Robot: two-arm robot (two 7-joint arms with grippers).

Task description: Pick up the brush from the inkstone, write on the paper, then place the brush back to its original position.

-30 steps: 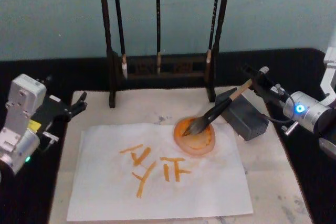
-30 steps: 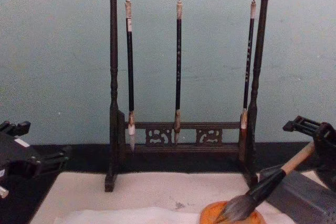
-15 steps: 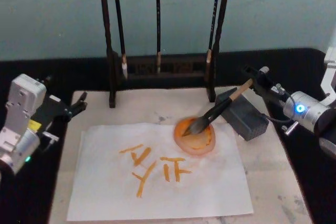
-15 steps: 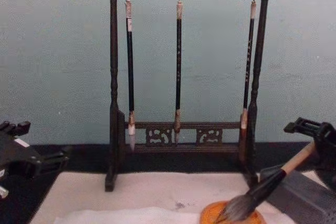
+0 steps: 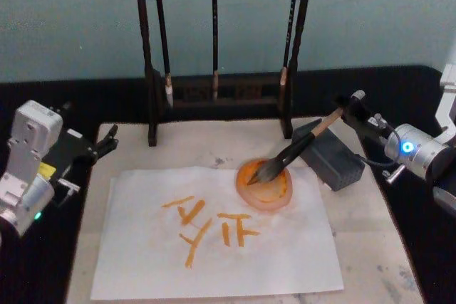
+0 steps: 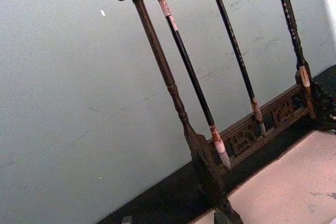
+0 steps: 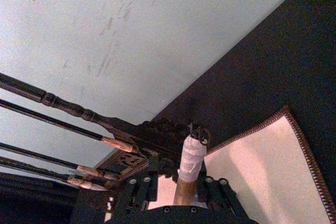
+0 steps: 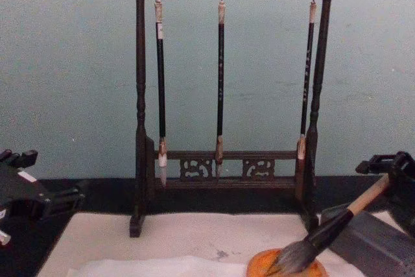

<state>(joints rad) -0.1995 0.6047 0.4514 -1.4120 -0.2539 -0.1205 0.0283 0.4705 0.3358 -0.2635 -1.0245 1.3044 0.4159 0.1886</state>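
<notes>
The brush (image 5: 292, 153) lies tilted, its grey bristle tuft (image 8: 295, 257) resting in a round orange dish (image 5: 265, 189). Its black shaft leans on the dark grey inkstone (image 5: 329, 156). My right gripper (image 5: 350, 105) is closing on the tan handle's upper end, at the right of the mat. In the right wrist view the taped handle end (image 7: 191, 153) stands between the fingers with a gap on each side. The white paper (image 5: 214, 254) carries orange strokes. My left gripper (image 5: 107, 142) stays open at the mat's left edge, holding nothing.
A dark wooden rack (image 5: 214, 94) with three thin hanging brushes stands at the back of the cream mat (image 5: 370, 247). The black tabletop (image 5: 406, 247) surrounds the mat, and a teal wall rises behind.
My right gripper has started closing on the handle end. The brush has stayed put on the inkstone and dish. The left arm has not moved.
</notes>
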